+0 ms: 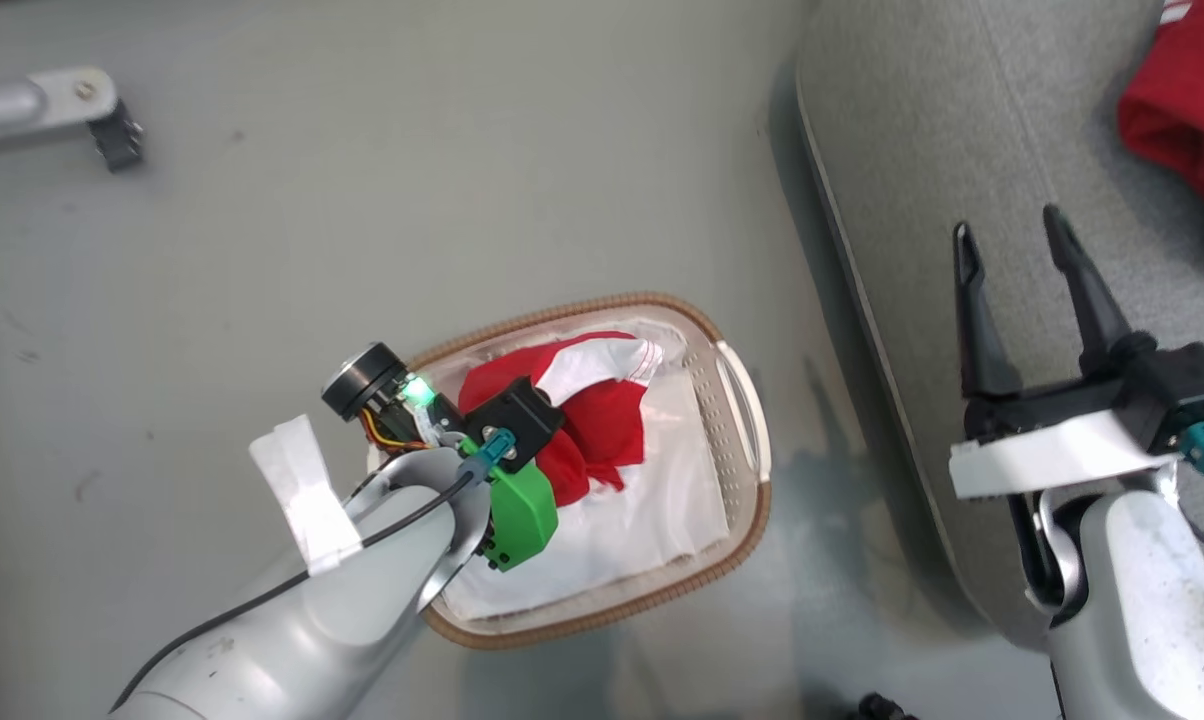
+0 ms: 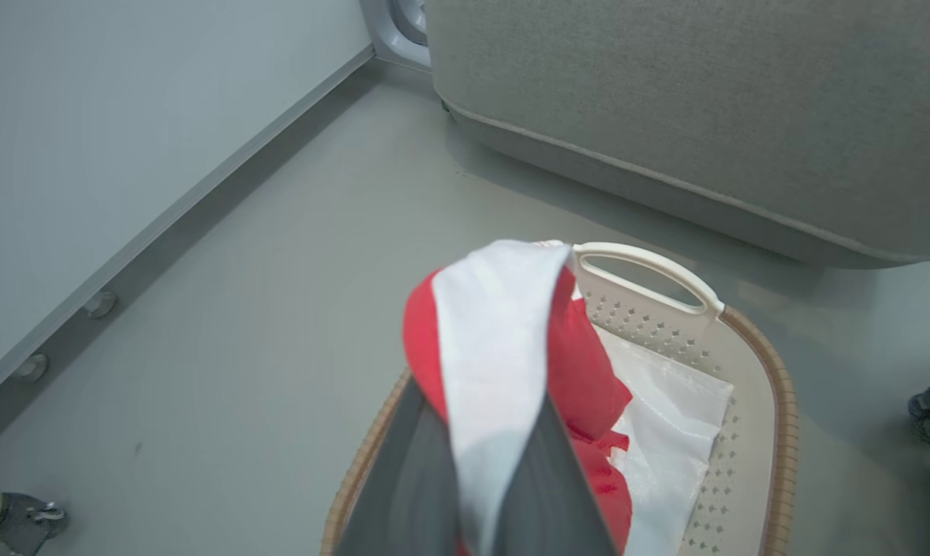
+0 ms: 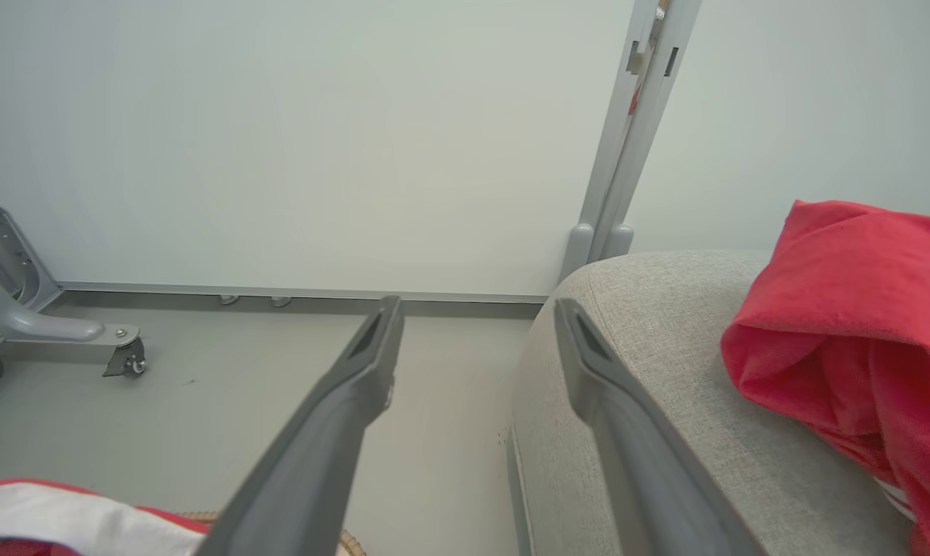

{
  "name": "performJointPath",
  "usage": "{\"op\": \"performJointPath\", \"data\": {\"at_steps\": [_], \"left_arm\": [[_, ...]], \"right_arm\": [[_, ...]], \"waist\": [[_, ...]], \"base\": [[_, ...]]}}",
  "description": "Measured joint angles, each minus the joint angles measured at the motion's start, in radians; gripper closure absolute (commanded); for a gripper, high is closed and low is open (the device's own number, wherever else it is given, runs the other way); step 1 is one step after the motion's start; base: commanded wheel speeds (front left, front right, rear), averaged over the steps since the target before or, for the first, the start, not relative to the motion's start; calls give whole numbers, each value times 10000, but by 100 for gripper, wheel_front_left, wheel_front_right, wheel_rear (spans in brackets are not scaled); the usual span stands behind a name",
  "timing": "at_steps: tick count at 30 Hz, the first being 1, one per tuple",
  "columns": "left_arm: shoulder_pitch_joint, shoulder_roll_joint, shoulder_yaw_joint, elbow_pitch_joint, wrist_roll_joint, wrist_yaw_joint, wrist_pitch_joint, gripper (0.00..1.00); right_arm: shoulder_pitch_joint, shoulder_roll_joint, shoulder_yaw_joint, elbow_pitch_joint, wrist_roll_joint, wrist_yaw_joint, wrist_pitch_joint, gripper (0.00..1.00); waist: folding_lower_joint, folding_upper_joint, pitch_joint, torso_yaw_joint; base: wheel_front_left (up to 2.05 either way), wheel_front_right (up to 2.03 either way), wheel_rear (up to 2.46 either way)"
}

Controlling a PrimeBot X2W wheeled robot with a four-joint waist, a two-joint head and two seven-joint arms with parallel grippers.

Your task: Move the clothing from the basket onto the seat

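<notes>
The big grey seat (image 1: 962, 150) takes up the right side of the head view, running top to bottom, with grey floor (image 1: 362, 250) to its left. A second red garment (image 1: 1177, 120) is already bunched up on it, in the top right corner.

The basket (image 1: 602, 298) sits on the floor at lower centre, just beside the seat's edge but not touching it. Its white liner (image 1: 662, 500) is spread across the bottom.

The clothing (image 1: 612, 420) is a red and white bundle in the upper left part of the basket, being lifted off the liner.

In the left wrist view the left gripper (image 2: 484, 455) is clamped tight on the clothing, with the white panel pinched between its two fingers and draping over the tips.

The right gripper (image 1: 1007, 228) hangs over the seat's left edge at the right of the head view, jaws spread wide with nothing in them.
</notes>
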Motion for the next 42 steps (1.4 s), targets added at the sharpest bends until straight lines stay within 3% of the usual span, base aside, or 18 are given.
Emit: {"op": "performJointPath", "data": {"at_steps": [7,18,24,32,42], "left_arm": [[129,963,121,-1755,52,71,125,100],[-885,2905,719,-4652,-65,73,1760,100],[-1563,3549,1093,-5825,-104,69,2418,100],[-2092,3777,1373,-6245,-247,111,2834,100],[-2265,3659,1262,-6938,-276,109,2968,100]], "right_arm": [[810,-2,416,546,-192,0,0,0],[1437,-2,1185,1041,-188,-2,0,0],[1484,-6,1392,1108,-186,-2,0,0],[1192,-2,2426,1223,-67,0,0,0],[815,-6,3250,1254,125,-2,0,0]], "waist": [[0,0,-1611,419],[-1,0,-3910,784],[-1,0,-4636,853],[-1,0,-4801,823],[-1,0,-4857,963]], "base": [[0,0,0],[0,0,0],[0,0,0],[0,0,0],[0,0,0]]}}
